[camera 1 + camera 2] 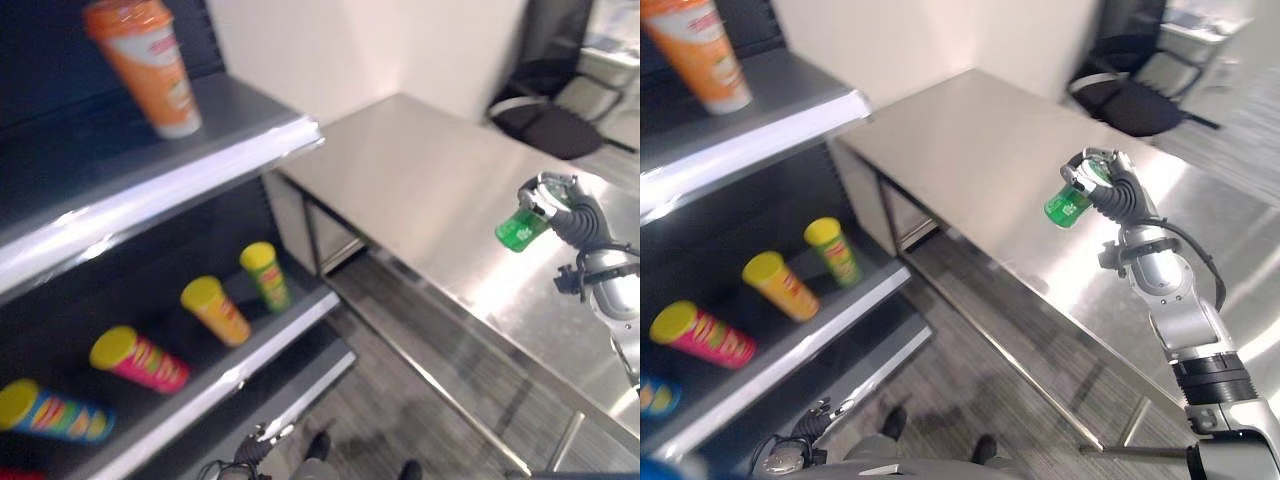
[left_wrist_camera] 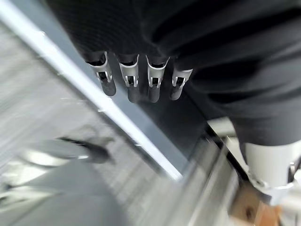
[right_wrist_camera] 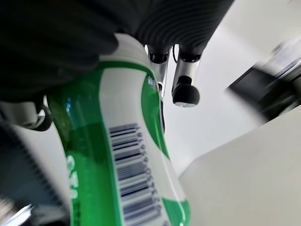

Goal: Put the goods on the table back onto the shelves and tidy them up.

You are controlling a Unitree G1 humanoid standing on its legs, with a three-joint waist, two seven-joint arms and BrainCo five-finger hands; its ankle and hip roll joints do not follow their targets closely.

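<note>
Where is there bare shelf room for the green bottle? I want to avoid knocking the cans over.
The right hand holds the green bottle above the table. The upper shelf is bare to the right of the orange cup. The lower shelf is crowded with a row of yellow-lidded cans, leaving only a small patch at its right end.

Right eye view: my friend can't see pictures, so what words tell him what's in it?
The robot's right hand holds a green bottle in the air above a bare silver table. Beside the table, on the robot's left, dark shelves carry an orange cup on top and yellow-lidded cans standing lower down. A black chair stands behind the table.
</note>
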